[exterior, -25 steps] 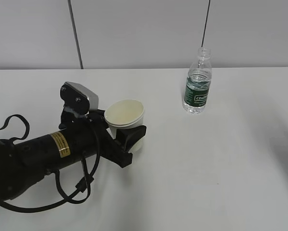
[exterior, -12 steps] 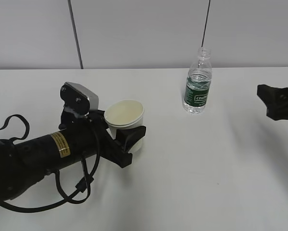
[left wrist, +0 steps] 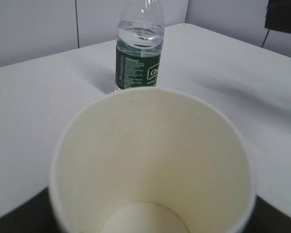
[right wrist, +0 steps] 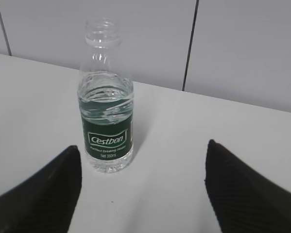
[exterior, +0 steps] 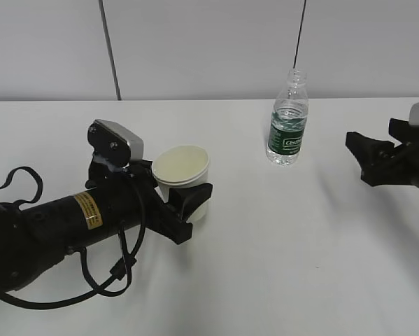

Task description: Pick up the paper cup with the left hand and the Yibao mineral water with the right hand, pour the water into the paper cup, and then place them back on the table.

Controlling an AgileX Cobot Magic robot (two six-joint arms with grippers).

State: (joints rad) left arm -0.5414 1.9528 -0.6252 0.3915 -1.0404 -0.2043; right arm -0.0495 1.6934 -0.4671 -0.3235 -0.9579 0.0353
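The paper cup (exterior: 182, 168) is held left of centre above the white table (exterior: 286, 245), empty, its cream inside filling the left wrist view (left wrist: 150, 160). My left gripper (exterior: 185, 197) is shut on the paper cup, with one black finger (exterior: 193, 201) on its near side and the other hidden behind it. The Yibao mineral water (exterior: 287, 129), uncapped and partly full, stands upright at the back right and shows in the left wrist view (left wrist: 139, 63). My right gripper (exterior: 361, 158) is open and empty to the right of the bottle. In the right wrist view the bottle (right wrist: 106, 126) stands ahead, in the left part of the gap in the gripper (right wrist: 143, 145).
A grey panelled wall (exterior: 209, 49) runs behind the table's far edge. A thin dark seam between wall panels runs down behind the bottle. The left arm's black cables (exterior: 111, 273) loop over the table's front left.
My right gripper has come into view from the right edge and moved left toward the bottle. The left gripper, the cup and the bottle have not moved.
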